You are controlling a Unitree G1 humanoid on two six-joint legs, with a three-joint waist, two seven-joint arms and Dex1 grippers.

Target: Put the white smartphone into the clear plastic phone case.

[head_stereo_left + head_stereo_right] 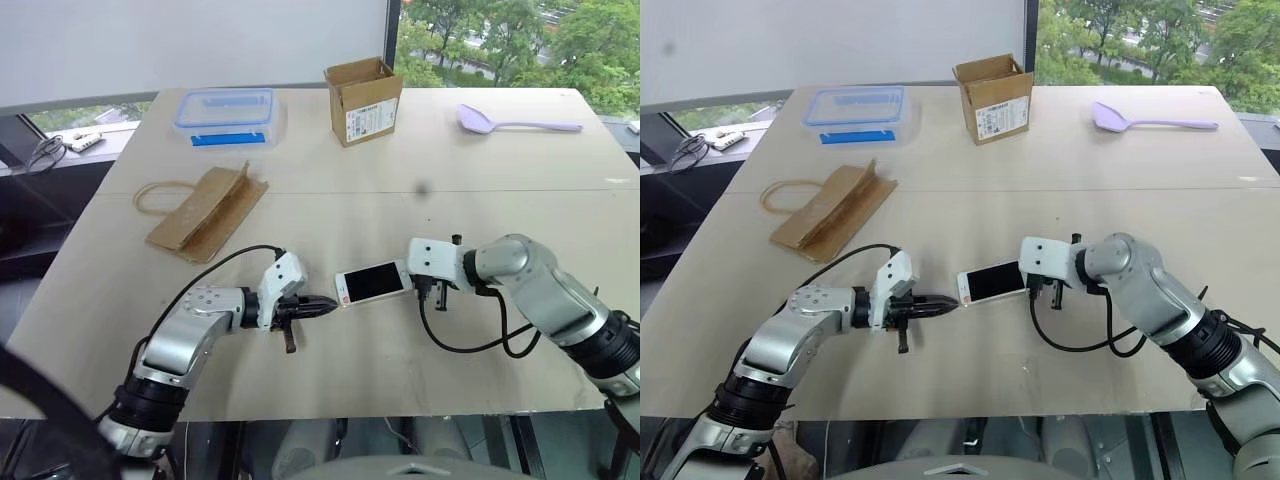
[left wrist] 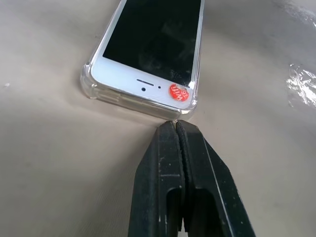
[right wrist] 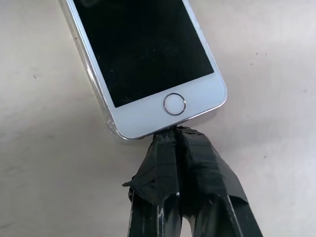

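Lying flat on the pale bench [image 1: 330, 200], the slim white black-screened smartphone [image 1: 373, 283] in its clear plastic case [image 2: 88, 85] is pointing lengthwise between the closed, empty left hand [image 1: 322, 303] and right hand [image 3: 178, 132], each touching one end.

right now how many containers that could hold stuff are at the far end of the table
2: a clear food box with a blue-rimmed lid toward the far left, and an open cardboard box standing near the far middle. Nothing seems to hide more.

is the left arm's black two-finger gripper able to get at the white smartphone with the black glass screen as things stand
Probably yes. The left gripper, shut, has its tips right at one short end of the white smartphone, which lies flat on the table apparently inside the clear plastic phone case. Nothing lies between. The right gripper, shut, meets the opposite end.
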